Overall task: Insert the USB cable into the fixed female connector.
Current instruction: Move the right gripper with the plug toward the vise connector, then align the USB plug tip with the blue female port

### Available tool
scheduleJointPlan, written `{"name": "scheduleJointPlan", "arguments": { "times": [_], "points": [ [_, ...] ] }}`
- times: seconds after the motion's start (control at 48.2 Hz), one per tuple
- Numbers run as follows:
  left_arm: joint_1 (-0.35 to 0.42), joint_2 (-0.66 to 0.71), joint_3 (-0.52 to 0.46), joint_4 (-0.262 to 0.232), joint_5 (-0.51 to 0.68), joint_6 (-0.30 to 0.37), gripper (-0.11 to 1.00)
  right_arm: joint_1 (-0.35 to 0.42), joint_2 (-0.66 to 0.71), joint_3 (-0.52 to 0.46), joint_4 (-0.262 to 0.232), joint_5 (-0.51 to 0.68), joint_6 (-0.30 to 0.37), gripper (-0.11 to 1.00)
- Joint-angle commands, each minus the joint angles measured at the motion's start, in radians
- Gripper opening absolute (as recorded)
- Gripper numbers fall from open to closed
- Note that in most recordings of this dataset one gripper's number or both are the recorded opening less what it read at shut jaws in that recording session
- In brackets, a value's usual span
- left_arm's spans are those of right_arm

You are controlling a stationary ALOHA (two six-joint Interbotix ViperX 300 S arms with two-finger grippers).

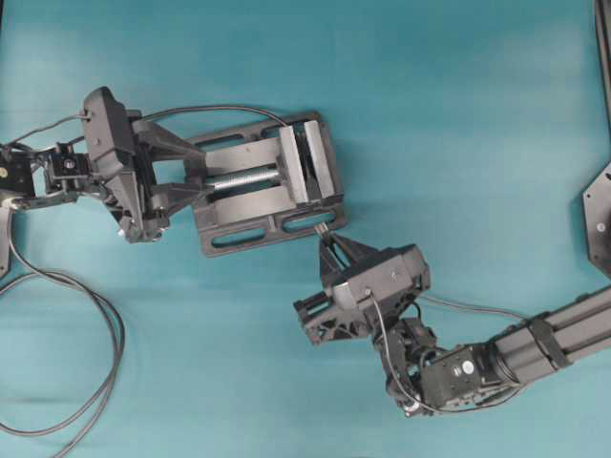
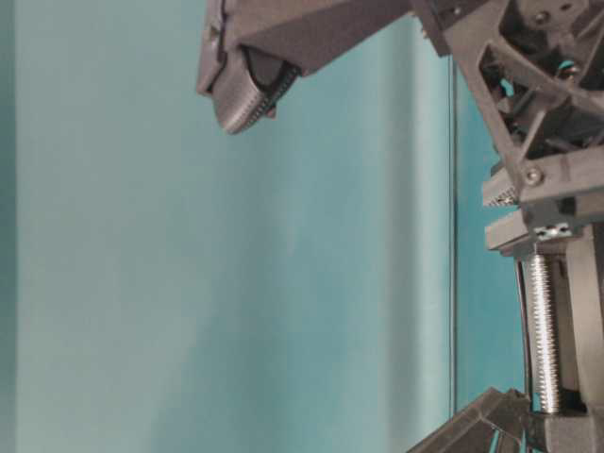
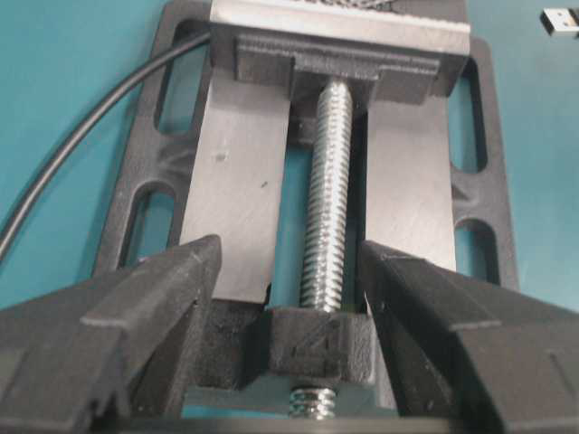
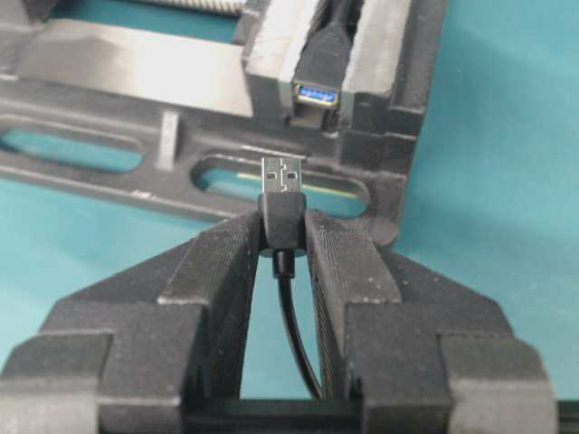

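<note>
A: Right gripper (image 4: 282,237) is clamped on the USB cable (image 4: 282,212) by the plug body, silver tip sticking out past the fingertips. The fixed female connector (image 4: 318,93) sits pinched between the vise (image 4: 398,136) jaws, blue port facing the plug, a short gap apart.

B: Risk?

A: Alignment. In the right wrist view the tip sits a little left of and below the port. Pushed straight ahead, I think it hits the vise casting or the socket rim, and the plug could then pivot or slip back between the pads (the hold is only on the short plug body).

B: Left side?

A: Left gripper (image 3: 289,298) is wide open, holding nothing, straddling the vise screw (image 3: 326,190) at the handle end without gripping it. If the vise isn't braced, a hard push could skid it on the tabletop (image 1: 458,114).

B: Views?

A: Only the right wrist view shows the port and plug face. Overhead shows both arms around the vise, but the socket is too small to read. The left wrist view catches just the plug tip (image 3: 561,22) at the top right corner.
</note>
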State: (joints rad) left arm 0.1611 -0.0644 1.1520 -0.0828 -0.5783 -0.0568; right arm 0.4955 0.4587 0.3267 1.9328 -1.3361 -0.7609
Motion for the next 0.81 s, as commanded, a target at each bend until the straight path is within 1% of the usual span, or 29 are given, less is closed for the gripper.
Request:
{"name": "scheduleJointPlan", "arguments": {
  "times": [0.0, 0.124, 0.228, 0.788],
  "points": [
    [0.002, -0.02, 0.011, 0.0, -0.009, 0.0, 0.77, -0.015, -0.017, -0.017, 0.012, -0.009, 0.0, 0.21],
    [0.002, -0.02, 0.011, 0.0, -0.012, 0.0, 0.77, -0.028, -0.014, -0.017, 0.043, -0.011, -0.002, 0.21],
    [0.002, -0.02, 0.011, 0.0, -0.017, 0.0, 0.78, -0.032, -0.012, -0.018, 0.054, -0.009, -0.002, 0.21],
    [0.002, -0.02, 0.012, 0.0, -0.012, 0.0, 0.77, -0.055, -0.006, -0.064, 0.054, -0.008, -0.037, 0.21]
  ]
}}
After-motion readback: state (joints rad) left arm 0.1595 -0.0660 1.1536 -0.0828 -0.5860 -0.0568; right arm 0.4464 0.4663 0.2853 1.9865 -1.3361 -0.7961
